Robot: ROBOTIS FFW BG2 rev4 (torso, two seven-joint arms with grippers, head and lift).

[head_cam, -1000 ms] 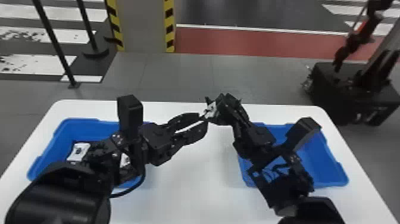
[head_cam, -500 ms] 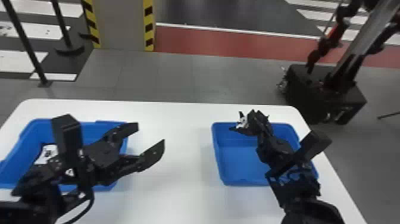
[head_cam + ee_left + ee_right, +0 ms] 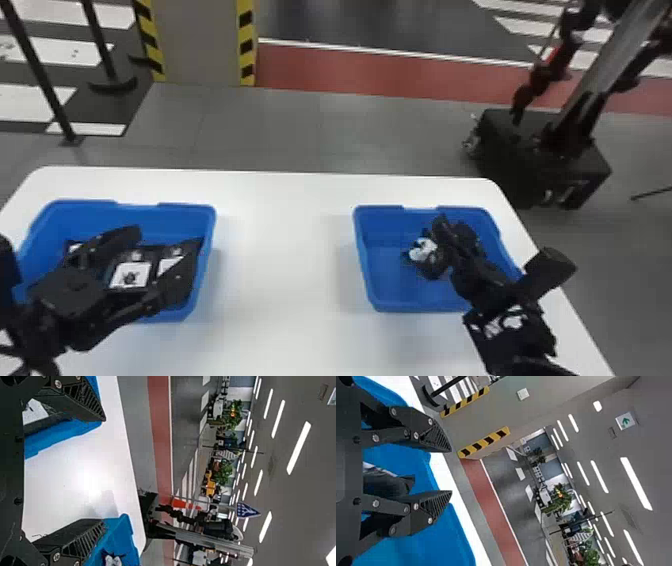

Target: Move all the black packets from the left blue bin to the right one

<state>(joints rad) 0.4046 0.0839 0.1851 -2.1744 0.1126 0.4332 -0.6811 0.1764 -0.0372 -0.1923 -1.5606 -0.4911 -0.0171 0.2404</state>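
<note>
Packet (image 3: 424, 251) at the right end effector (image 3: 452, 240), over the right bin (image 3: 371, 301), white patch facing up and toward the bin's left side. Right wrist view has its dark end pointing the same way as the fingers, long axis roughly along them. Those fingers are apart; can't tell if the packet touches one or sits on the bin floor. More black packets (image 3: 131, 275) in the left bin (image 3: 214, 225), bunched toward its near half, labels up; one label sits slightly skewed to the walls. Their long axes I can't call, fingers cover too much. Left end effector (image 3: 157, 255) is over that bin, fingers spread wide, one to each side of the labelled packet in head view. Edges: right bin's left wall has room beside the packet, right arm crosses the near right corner. Left bin's right wall is close to the left fingers. Broad strip of white desk (image 3: 285, 260) between bins, narrower band behind them up to the back edge. Beyond: grey floor (image 3: 260, 127), red strip (image 3: 380, 70), pillar (image 3: 200, 40) with yellow-black edging, wheeled black rig (image 3: 545, 160) at far right.
</note>
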